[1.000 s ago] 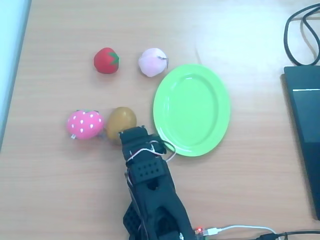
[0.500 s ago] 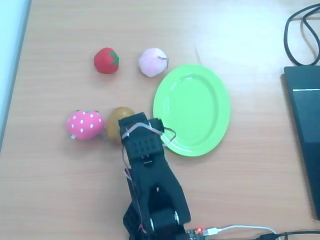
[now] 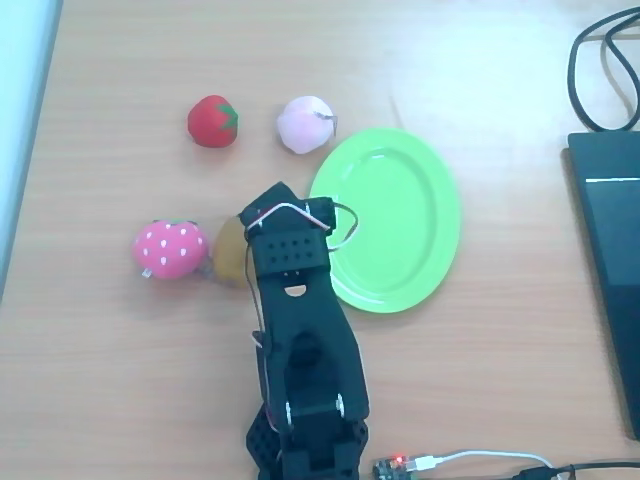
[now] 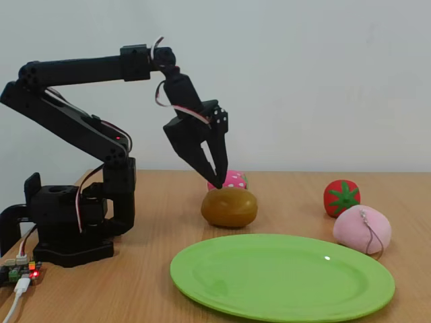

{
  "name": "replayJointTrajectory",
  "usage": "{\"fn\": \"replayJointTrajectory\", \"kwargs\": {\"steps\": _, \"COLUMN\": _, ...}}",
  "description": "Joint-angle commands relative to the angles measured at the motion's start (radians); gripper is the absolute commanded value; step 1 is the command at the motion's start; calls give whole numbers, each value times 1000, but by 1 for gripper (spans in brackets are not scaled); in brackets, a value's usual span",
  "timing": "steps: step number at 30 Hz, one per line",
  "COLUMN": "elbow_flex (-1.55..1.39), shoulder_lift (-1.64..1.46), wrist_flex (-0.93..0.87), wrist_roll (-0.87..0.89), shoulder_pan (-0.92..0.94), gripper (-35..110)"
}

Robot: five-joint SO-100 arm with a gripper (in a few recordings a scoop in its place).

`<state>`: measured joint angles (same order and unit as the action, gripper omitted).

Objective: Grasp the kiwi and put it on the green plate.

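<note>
The kiwi, a smooth olive-brown egg shape, lies on the table just behind the green plate. In the overhead view the kiwi is half covered by the black arm, with the green plate to its right. My gripper points down, its tips just above the kiwi's top and a little towards its right side. The fingers are shut together and hold nothing. From above, the gripper sits between the kiwi and the plate's left rim.
A pink white-dotted strawberry lies close to the kiwi's left. A red strawberry and a pale pink peach lie farther back. A black laptop and cables are at the right edge. The arm's base stands at the left.
The arm has reached farther up the overhead picture, from the kiwi's near side to over it, and now covers more of the kiwi. The fruits and plate have not moved.
</note>
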<state>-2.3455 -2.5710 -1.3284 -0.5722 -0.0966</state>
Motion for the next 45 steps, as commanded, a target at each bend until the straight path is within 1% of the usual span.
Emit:
{"fn": "replayJointTrajectory", "kwargs": {"steps": 1, "elbow_flex": 52, "shoulder_lift": 15, "wrist_flex": -29, "wrist_roll": -129, "shoulder_pan": -28, "gripper": -8}}
{"fn": "replayJointTrajectory", "kwargs": {"steps": 3, "elbow_flex": 61, "shoulder_lift": 21, "wrist_flex": -48, "wrist_roll": -305, "shoulder_pan": -34, "gripper": -8}}
{"fn": "replayJointTrajectory", "kwargs": {"steps": 4, "elbow_flex": 61, "shoulder_lift": 21, "wrist_flex": -55, "wrist_roll": -420, "shoulder_pan": -32, "gripper": -7}}
{"fn": "replayJointTrajectory", "kwargs": {"steps": 5, "elbow_flex": 60, "shoulder_lift": 21, "wrist_flex": -54, "wrist_roll": -459, "shoulder_pan": -31, "gripper": -6}}
{"fn": "replayJointTrajectory", "kwargs": {"steps": 14, "elbow_flex": 71, "shoulder_lift": 97, "wrist_flex": -12, "wrist_roll": -588, "shoulder_pan": -61, "gripper": -4}}
{"fn": "replayJointTrajectory", "kwargs": {"steps": 17, "elbow_flex": 69, "shoulder_lift": 104, "wrist_flex": 3, "wrist_roll": -618, "shoulder_pan": -71, "gripper": 3}}
{"fn": "replayJointTrajectory", "kwargs": {"steps": 20, "elbow_flex": 69, "shoulder_lift": 124, "wrist_flex": 15, "wrist_roll": -650, "shoulder_pan": -86, "gripper": 22}}
{"fn": "replayJointTrajectory", "kwargs": {"steps": 21, "elbow_flex": 69, "shoulder_lift": 126, "wrist_flex": 23, "wrist_roll": -658, "shoulder_pan": -91, "gripper": 25}}
{"fn": "replayJointTrajectory", "kwargs": {"steps": 28, "elbow_flex": 81, "shoulder_lift": 160, "wrist_flex": 34, "wrist_roll": -657, "shoulder_pan": -110, "gripper": 38}}
{"fn": "replayJointTrajectory", "kwargs": {"steps": 37, "elbow_flex": 55, "shoulder_lift": 187, "wrist_flex": 43, "wrist_roll": -670, "shoulder_pan": -107, "gripper": 38}}
{"fn": "replayJointTrajectory", "kwargs": {"steps": 45, "elbow_flex": -18, "shoulder_lift": 196, "wrist_flex": 100, "wrist_roll": -672, "shoulder_pan": -95, "gripper": 37}}
